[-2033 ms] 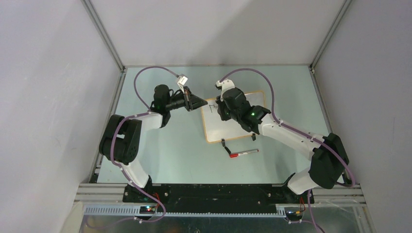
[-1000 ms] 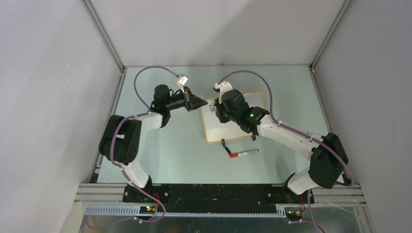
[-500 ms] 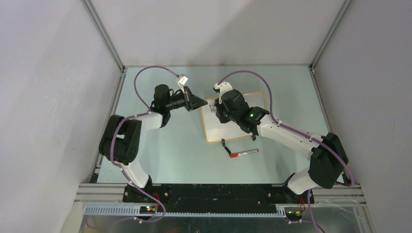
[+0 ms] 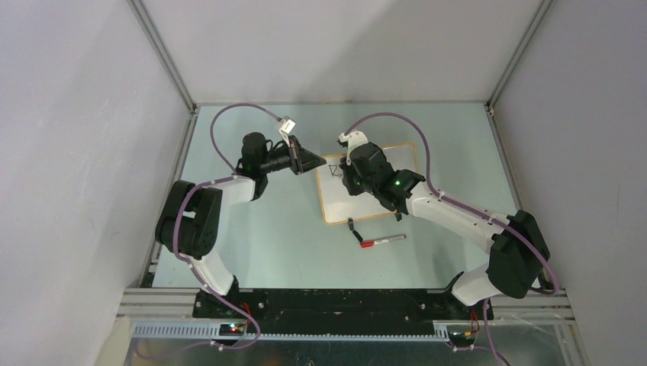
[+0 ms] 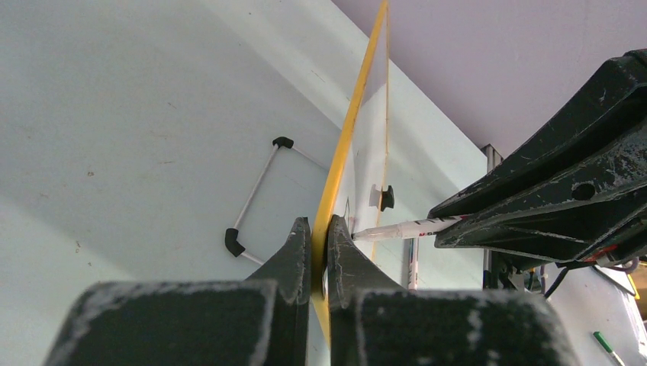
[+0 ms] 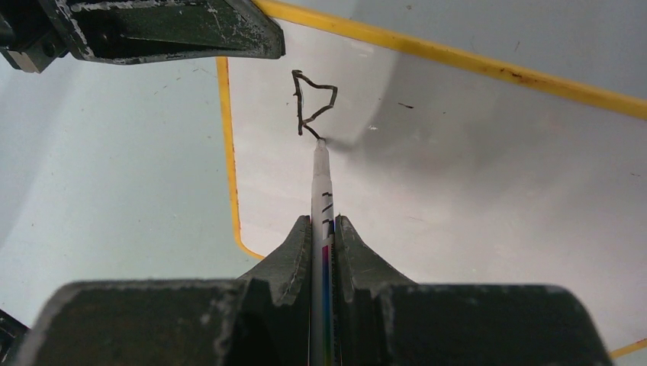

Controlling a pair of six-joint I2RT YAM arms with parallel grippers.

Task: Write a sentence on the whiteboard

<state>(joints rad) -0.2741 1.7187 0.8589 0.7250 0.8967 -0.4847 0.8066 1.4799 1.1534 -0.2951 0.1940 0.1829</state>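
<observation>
The whiteboard [image 4: 381, 200] with its orange frame stands propped at a slant on the table. My left gripper [image 5: 320, 229] is shut on the frame at the board's left edge [image 4: 319, 162]. My right gripper [image 6: 322, 221] is shut on a white marker [image 6: 321, 183], whose tip rests on the board [image 6: 473, 175] just under a black angular loop with a short leg [image 6: 311, 103]. That loop is all that shows of the sentence. From the left wrist the marker [image 5: 400, 227] reaches the board from the right.
A red-capped marker [image 4: 383, 241] lies on the table just in front of the board, beside a black clip foot [image 4: 352, 224]. A thin white rod with black ends [image 5: 255, 194] is part of the stand behind the board. Grey walls enclose the table.
The right gripper moved slightly left and then back right over the board's upper left corner. The black mark there has gained strokes. The left arm has not moved.
</observation>
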